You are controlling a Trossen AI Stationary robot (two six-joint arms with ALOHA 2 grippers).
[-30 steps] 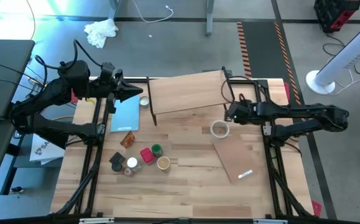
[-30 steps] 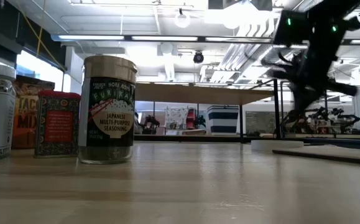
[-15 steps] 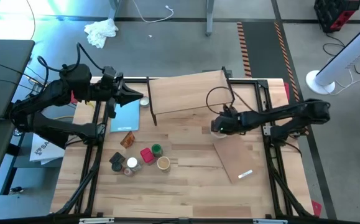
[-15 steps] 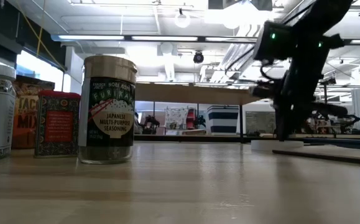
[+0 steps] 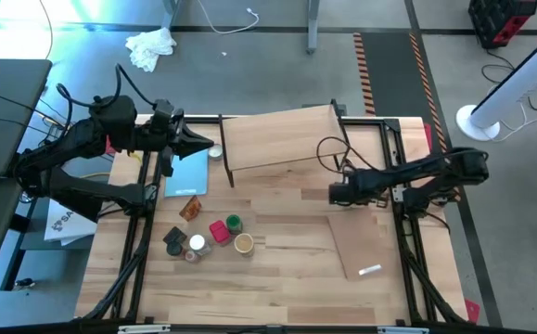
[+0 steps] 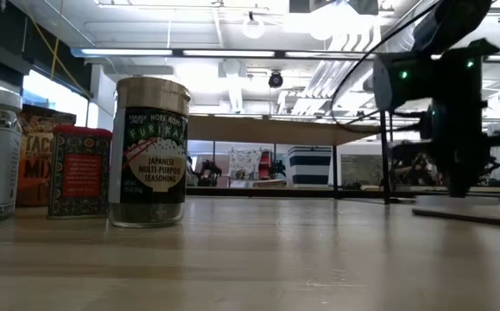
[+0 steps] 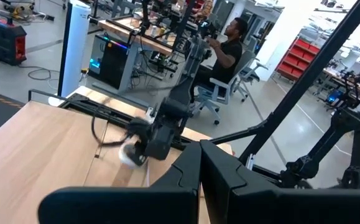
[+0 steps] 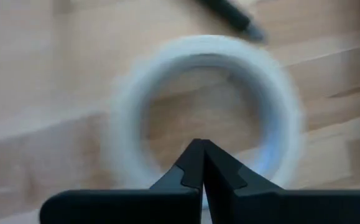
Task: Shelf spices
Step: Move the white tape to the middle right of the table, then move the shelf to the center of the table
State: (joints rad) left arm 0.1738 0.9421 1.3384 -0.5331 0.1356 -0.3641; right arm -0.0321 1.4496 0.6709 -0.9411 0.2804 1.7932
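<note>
The spices stand in a cluster at the near left: a red tin [image 5: 218, 231], a green-topped jar [image 5: 235, 223], a tan-topped jar [image 5: 243, 243] and others; in the low view a furikake jar [image 6: 149, 151] stands upright on the table. The shelf [image 5: 277, 139], a pale plank on black wire frames, stands at the far middle. My left gripper [image 5: 210, 146] hovers shut, near level, at the shelf's left end. My right gripper [image 5: 333, 194] is shut and points down over a white tape ring [image 8: 279, 106], its tips [image 8: 198, 146] inside the ring's hole. My right gripper's shut fingertips [image 8: 192, 163] reach from above into the hole of the white tape ring, which lies flat on the table. I cannot tell whether they touch the ring's inner wall [image 8: 263, 146] or the tabletop.
A thin loose board [image 5: 363, 243] with a small white piece [image 5: 370, 270] lies on the near side of the ring. A light-blue pad [image 5: 186, 172] and a small white-topped jar [image 5: 215, 150] sit below my left gripper. Free tabletop spreads across the near middle. A person sits beyond the table [image 7: 229, 43].
My right gripper has come down and tipped from near level to pointing down over the tape ring, staying shut. The thin board with its white piece has slid a little toward the near edge.
</note>
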